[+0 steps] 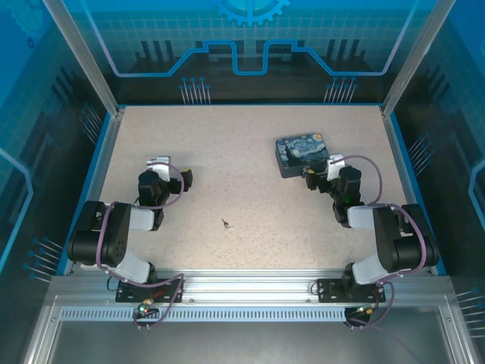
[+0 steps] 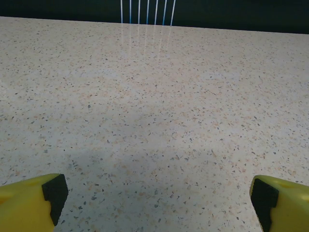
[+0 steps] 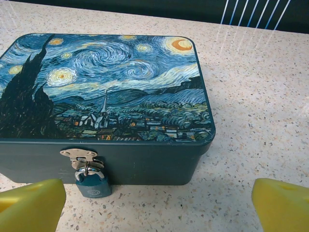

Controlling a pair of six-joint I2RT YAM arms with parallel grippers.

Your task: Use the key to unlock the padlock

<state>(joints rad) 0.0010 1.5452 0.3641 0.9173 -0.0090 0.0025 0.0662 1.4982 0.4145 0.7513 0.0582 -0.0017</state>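
The key (image 1: 226, 224) is a tiny dark sliver lying on the speckled table, near the middle and between the two arms. A small blue padlock (image 3: 91, 181) hangs shut from the silver hasp (image 3: 79, 156) on the front wall of a blue painted box (image 3: 106, 87). That box (image 1: 303, 154) sits at the back right. My right gripper (image 1: 323, 170) stands open just in front of it, its yellow fingers (image 3: 34, 205) wide apart, with the padlock close to the left one. My left gripper (image 1: 173, 168) is open over bare table, nothing between its fingers (image 2: 29, 203).
The table (image 1: 242, 189) is walled by a blue rim and transparent panels at the back and sides. The aluminium rail (image 1: 242, 288) carrying both arm bases runs along the near edge. Bare table stretches ahead of the left gripper (image 2: 158, 193).
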